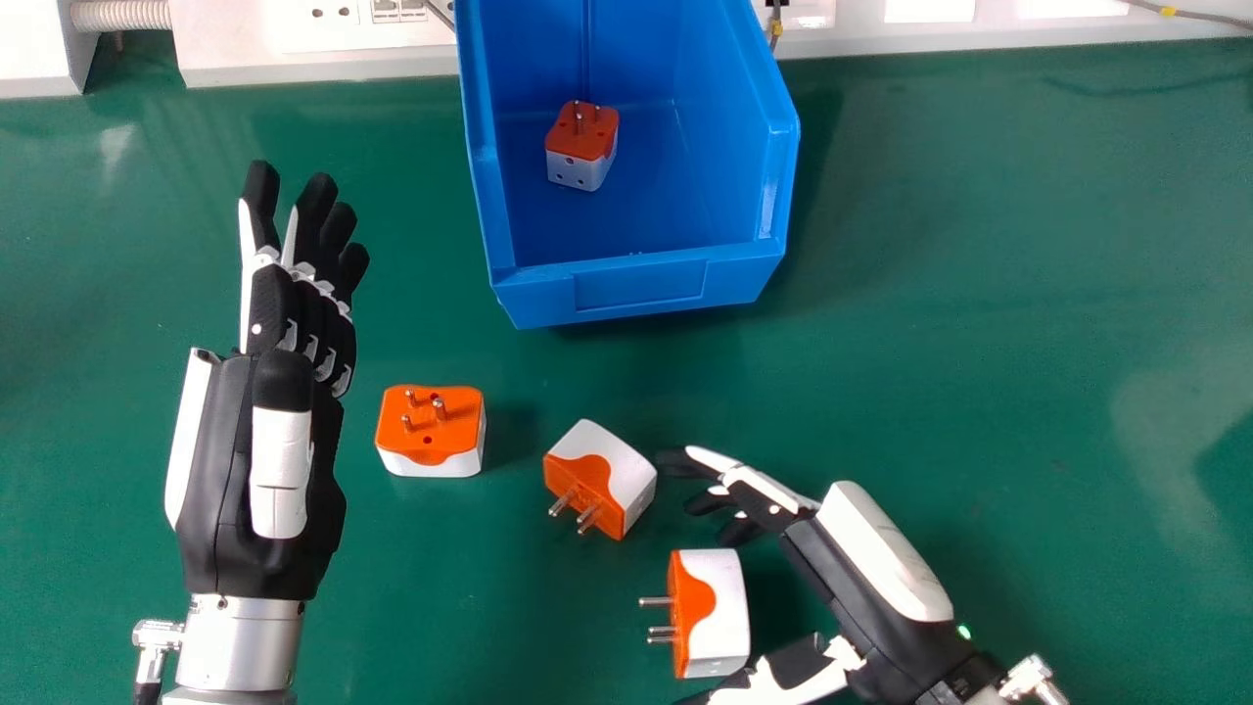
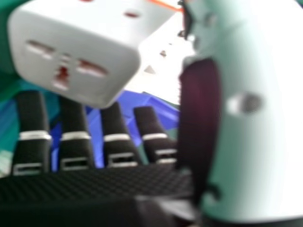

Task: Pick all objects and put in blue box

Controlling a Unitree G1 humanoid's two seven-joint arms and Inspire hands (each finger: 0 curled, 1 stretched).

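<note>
My right hand [image 1: 861, 568] is open at the lower right of the head view, an orange-and-white adapter [image 1: 719, 612] lying between its fingers and thumb. Another adapter [image 1: 612, 470] lies just off its fingertips. In the right hand view a white socketed adapter [image 2: 71, 56] is close beyond the straight fingers of the right hand [image 2: 118, 137]. My left hand [image 1: 274, 431] is open at the left, above the table, with a third adapter [image 1: 436, 460] to its right. Inside the blue box [image 1: 641, 284] sits one more adapter [image 1: 582, 147], pins up.
The green table [image 1: 979, 245] carries everything. Behind the box runs a white panel [image 1: 323, 59] with sockets, and a ribbed hose [image 1: 122, 15] shows at the far left. Cables [image 1: 1189, 14] hang at the back right.
</note>
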